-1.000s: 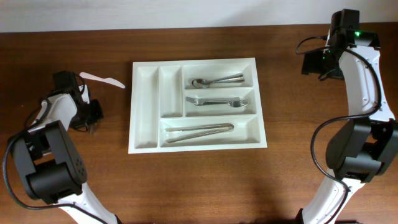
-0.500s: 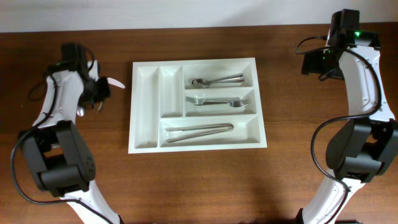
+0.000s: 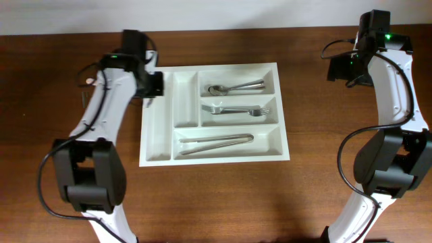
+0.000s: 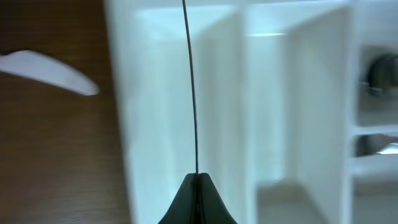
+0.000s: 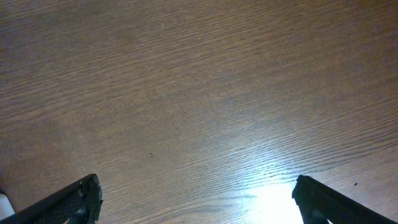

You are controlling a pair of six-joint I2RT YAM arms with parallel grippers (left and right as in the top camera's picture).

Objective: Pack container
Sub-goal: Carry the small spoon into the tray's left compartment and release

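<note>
Left hand [image 4: 198, 190], clenched on a thin utensil, poised over the upper-left slots of the container [image 3: 157, 128] at frame centre; right hand [image 3: 343, 69] released, idle at upper right; next move, by judgement: open and release the utensil into the container's left slot.

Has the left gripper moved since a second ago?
Yes. The left gripper moved rightward and up-frame, from well left of the container to its top-left corner.

No readable text, labels, brands or nos. in any view; white tray [image 3: 156, 145] is plain, no print.
</note>
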